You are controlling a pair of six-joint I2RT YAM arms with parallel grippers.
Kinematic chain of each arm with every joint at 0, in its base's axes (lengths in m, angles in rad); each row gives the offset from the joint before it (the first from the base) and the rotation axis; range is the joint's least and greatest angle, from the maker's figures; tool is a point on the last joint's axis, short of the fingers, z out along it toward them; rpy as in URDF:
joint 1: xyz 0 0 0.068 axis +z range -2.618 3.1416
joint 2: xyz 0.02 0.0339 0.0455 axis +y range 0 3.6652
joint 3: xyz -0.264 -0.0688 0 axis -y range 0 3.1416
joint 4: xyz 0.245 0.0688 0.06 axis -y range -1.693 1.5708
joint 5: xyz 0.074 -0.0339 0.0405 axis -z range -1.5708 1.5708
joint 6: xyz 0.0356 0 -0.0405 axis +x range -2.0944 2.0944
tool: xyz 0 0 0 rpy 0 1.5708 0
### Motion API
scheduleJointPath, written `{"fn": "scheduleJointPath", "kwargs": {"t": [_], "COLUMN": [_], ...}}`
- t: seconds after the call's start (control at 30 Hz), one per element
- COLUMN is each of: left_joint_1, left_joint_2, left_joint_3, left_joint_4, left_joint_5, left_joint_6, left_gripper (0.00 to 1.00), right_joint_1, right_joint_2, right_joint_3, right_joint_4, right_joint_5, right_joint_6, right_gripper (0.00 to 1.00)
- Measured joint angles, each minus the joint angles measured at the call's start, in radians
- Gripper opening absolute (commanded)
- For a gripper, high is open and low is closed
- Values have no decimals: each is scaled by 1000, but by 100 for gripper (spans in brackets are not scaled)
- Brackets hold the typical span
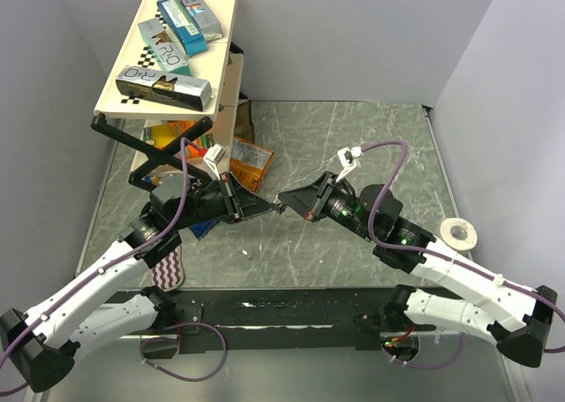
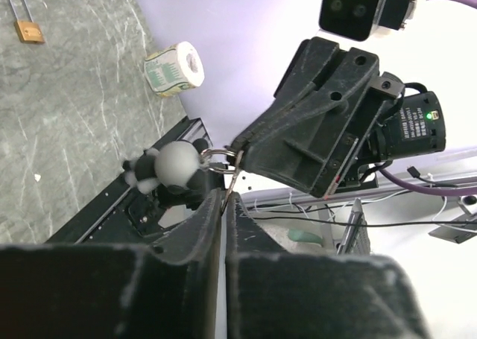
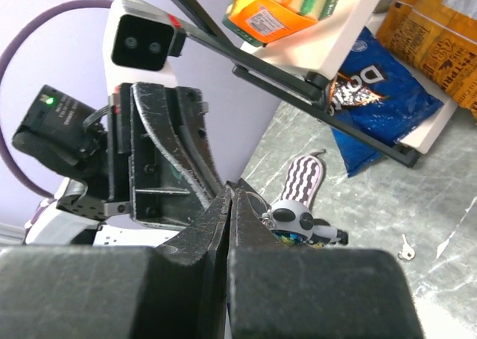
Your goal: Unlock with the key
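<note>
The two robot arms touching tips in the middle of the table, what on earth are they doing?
The right gripper and the left gripper meet tip to tip above the table. The right one is shut on the key, a small bunch on a ring with a grey figure charm dangling from it. The left one is pinched on the same bunch, so it looks like a handover. A brass padlock lies on the table apart from both, not yet unlocked.
</note>
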Motion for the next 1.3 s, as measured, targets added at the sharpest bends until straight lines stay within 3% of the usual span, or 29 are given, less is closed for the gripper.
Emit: {"fn": "scheduleJointPath", "kwargs": {"t": [0.17, 0.2, 0.27, 0.3, 0.4, 0.57, 0.67, 0.8, 0.97, 1.17, 1.3], "left_joint_1": [7, 12, 23, 31, 65, 92, 93, 93, 93, 93, 93], "left_joint_2": [-2, -3, -5, -7, -9, 8, 30, 50, 50, 63, 85], "left_joint_3": [0, 0, 0, 0, 0, 21, 54, 81, 81, 88, 105], "left_joint_4": [-17, -22, -37, -42, -82, -153, -200, -266, -294, -331, -373], "left_joint_5": [8, 14, 31, 41, 58, 149, 217, 304, 404, 514, 560], "left_joint_6": [26, 37, 63, 79, 138, 253, 332, 438, 500, 565, 610], "left_gripper": [1, 1, 1, 1, 1, 1, 1, 1, 1, 1, 1], "right_joint_1": [0, 0, 0, 0, 0, 0, -1, -15, -20, -20, -20], "right_joint_2": [13, 18, 24, 24, 15, -31, -57, -38, 19, 69, 135], "right_joint_3": [21, 31, 48, 51, 52, 52, 64, 151, 241, 251, 274], "right_joint_4": [-48, -69, -107, -131, -198, -269, -307, -418, -504, -542, -556], "right_joint_5": [-1, -5, -16, -21, -32, -39, -58, -119, -195, -336, -433], "right_joint_6": [-7, -10, -20, -32, -59, -122, -154, -200, -257, -337, -376], "right_gripper": [1, 18, 37, 54, 73, 81, 91, 100, 96, 70, 61]}}
